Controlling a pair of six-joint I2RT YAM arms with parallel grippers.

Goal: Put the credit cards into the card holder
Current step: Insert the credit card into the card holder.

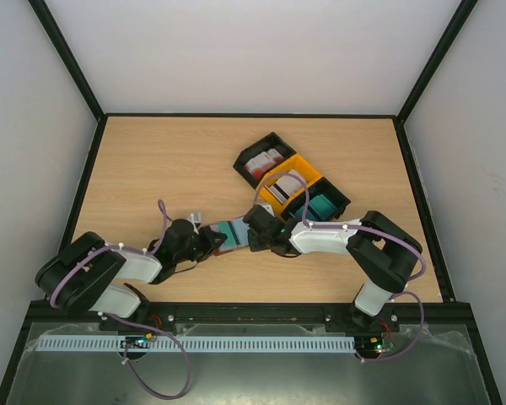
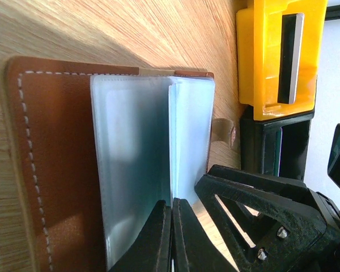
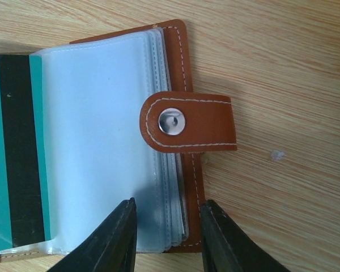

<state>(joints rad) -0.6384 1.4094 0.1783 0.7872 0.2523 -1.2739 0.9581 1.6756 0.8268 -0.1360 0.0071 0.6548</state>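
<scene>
So our card holder is lying open on the table, right between both grippers. The left gripper is pinched tight on a plastic sleeve. The right gripper has its jaws apart, straddling the edge of the sleeve stack. One teal card looks tucked into a sleeve. There are loads of cards waiting in the tray though, so we reckon we're barely started.
</scene>
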